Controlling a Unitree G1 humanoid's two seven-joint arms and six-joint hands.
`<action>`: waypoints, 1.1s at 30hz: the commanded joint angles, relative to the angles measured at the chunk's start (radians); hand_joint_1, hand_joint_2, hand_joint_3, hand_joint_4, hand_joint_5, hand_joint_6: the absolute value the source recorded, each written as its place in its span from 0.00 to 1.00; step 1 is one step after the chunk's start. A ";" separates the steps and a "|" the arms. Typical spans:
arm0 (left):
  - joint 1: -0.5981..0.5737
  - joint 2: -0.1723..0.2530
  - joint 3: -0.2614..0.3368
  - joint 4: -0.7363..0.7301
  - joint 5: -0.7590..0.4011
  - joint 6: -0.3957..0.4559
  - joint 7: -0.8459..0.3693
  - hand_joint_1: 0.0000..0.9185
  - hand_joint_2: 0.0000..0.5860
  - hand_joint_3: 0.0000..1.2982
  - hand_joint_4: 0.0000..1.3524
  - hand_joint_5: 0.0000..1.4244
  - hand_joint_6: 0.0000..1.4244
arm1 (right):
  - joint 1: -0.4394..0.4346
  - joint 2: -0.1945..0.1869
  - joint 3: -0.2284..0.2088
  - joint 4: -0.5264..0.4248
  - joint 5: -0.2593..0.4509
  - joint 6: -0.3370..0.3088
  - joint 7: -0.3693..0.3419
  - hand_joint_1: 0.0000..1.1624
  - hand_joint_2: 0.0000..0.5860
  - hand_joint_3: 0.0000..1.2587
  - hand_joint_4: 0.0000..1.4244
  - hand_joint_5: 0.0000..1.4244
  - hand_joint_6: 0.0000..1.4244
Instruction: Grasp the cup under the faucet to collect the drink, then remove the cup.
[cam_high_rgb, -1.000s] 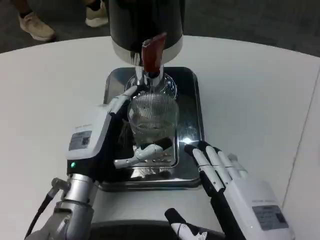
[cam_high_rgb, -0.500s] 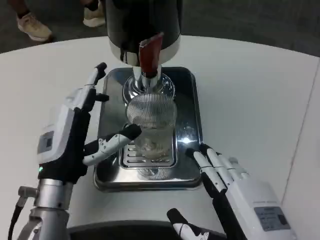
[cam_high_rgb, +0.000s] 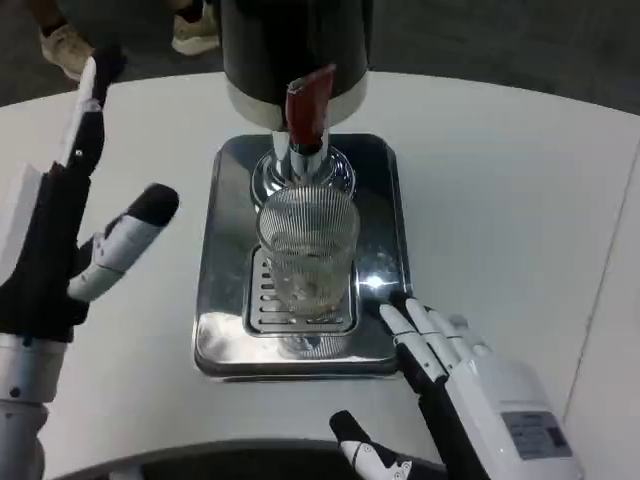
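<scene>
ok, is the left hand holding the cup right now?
No. The left hand is raised open off to the left of the metal tray, clear of the ribbed glass cup standing alone under the faucet.

This looks like a robot test lab or demo room rather than a home kitchen. A bare, rounded white table (cam_high_rgb: 520, 180) stands on grey, carpet-like floor (cam_high_rgb: 500, 35), visible beyond the table's far edge. On the table sits a staged drink station: a black dispenser (cam_high_rgb: 295, 45) with a silver band and a red tap lever (cam_high_rgb: 306, 105), over a polished steel drip tray (cam_high_rgb: 385, 250) with a slotted grate (cam_high_rgb: 262, 300), and a ribbed clear cup (cam_high_rgb: 307, 250) below the faucet. At the far left, a bystander's light sneakers (cam_high_rgb: 70, 45) stand on the floor just beyond the table, suggesting someone watching.
</scene>
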 joint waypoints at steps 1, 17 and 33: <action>0.011 0.031 0.036 -0.098 -0.191 0.070 -0.210 0.00 0.17 0.00 0.00 0.00 0.00 | -0.005 -0.002 0.002 0.008 0.011 -0.003 0.008 0.24 0.63 0.09 0.04 0.06 0.08; -0.069 0.120 0.180 -0.414 -0.638 0.476 -0.765 0.00 0.31 0.00 0.00 0.00 0.00 | -0.031 0.000 0.001 0.006 0.012 0.003 0.018 0.20 0.62 0.10 0.05 0.07 0.10; -0.264 0.108 0.152 -0.322 -0.570 0.655 -0.914 0.00 0.30 0.00 0.00 0.01 0.00 | -0.001 0.001 0.001 -0.031 0.005 0.006 0.023 0.20 0.62 0.10 0.06 0.08 0.10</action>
